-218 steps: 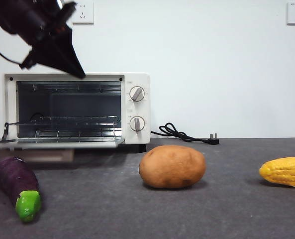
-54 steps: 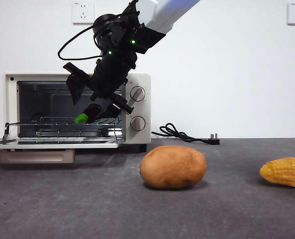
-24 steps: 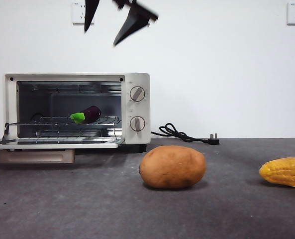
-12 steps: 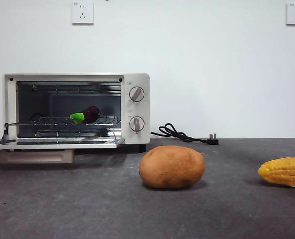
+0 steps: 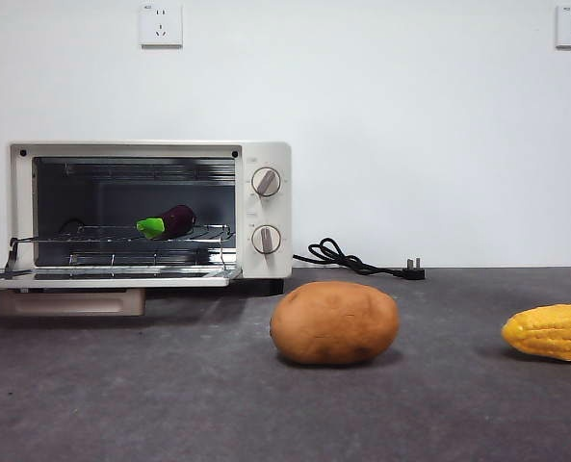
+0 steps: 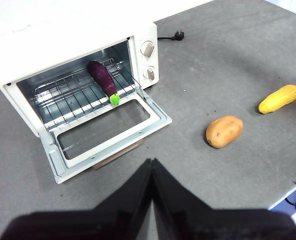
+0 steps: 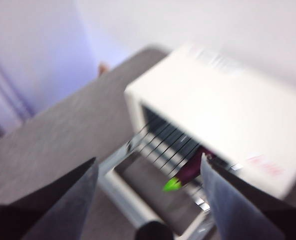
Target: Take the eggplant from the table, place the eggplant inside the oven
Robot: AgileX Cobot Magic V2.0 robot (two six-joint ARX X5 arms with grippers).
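My right gripper [image 7: 148, 200] has its fingers [image 7: 63, 195] partly open and holds nothing; its wrist view is blurred, looking down from high over the oven [image 7: 222, 95], with the eggplant [image 7: 190, 172] framed in the gap between them but well apart from both. My left gripper [image 6: 151, 200] has its fingers pressed together, also holding nothing, and hangs high over the near part of the worktop [image 6: 227, 65], well clear of everything. Neither arm shows in the front view, so I judge both are raised out of the working area. The eggplant [image 5: 168, 222] lies on the wire rack [image 6: 73, 92] inside the oven [image 5: 262, 207], roughly level, its green cap [image 6: 115, 99] pointing out toward the open door [image 6: 105, 135] and its purple body running back into the cavity. I take it to be a light, stiff plastic toy with a smooth, somewhat slippery skin, rounded enough to roll on the rack wires. If I had to take hold of it again I would close across the thick purple middle, not the narrow cap, where the fingers could slide off. The door lies folded down flat. Out on the worktop, to the right of the oven, the potato [image 5: 334, 322] and the corn cob [image 5: 552, 331] sit untouched, and a black power cord [image 5: 357, 260] trails along the far edge.
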